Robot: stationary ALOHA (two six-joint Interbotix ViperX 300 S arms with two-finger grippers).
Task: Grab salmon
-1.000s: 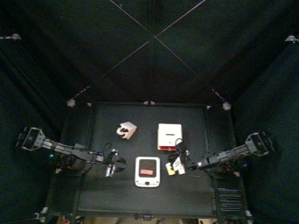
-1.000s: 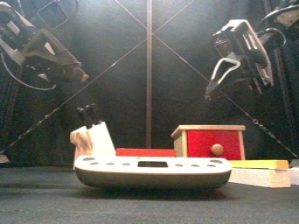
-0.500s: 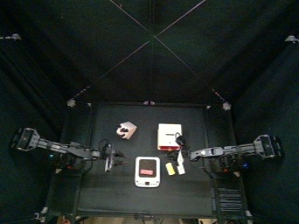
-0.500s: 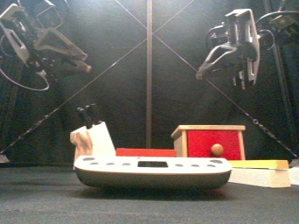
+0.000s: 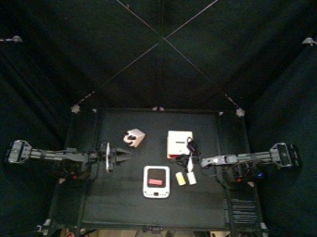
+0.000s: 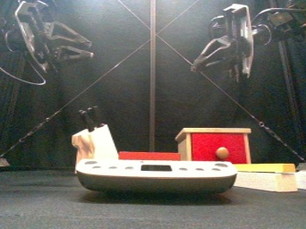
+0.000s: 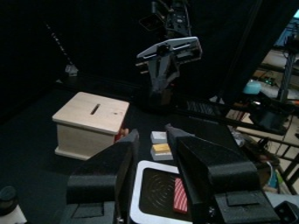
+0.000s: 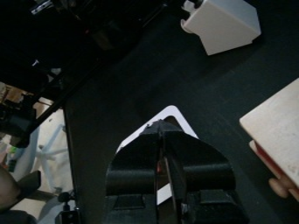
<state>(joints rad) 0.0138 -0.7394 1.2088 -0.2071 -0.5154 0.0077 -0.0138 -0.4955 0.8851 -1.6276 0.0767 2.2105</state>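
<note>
Top view first: spotted the salmon (image 5: 155, 181) lying flat on the white toy stove, near the table's front edge and roughly midway across, pinkish-red patch facing up. Apart from both grippers, not held by either.

Left gripper (image 5: 115, 160) coming in from the left, just behind and to the left of the salmon. Right gripper (image 5: 196, 159) coming in from the right, behind and to the right of it. Pretty much mirror images across the middle.

Checked the front view too: both grippers hanging high up, well above everything on the table, with the white stove big and low in the foreground.

Left wrist view: jaws spread apart with a clear gap, holding nothing, and the salmon's red patch peeking through between them.

Right wrist view: jaws drawn close with only a narrow slit left, nothing pinched in there. Some white corner showing just past the tips, can't tell what it is.

Other stuff around: small yellow block (image 5: 190, 178) just beside the salmon on its right, white box with a red edge (image 5: 181, 142) farther back, and a lumpy pink-and-white item (image 5: 133, 139) back left of that.
</note>
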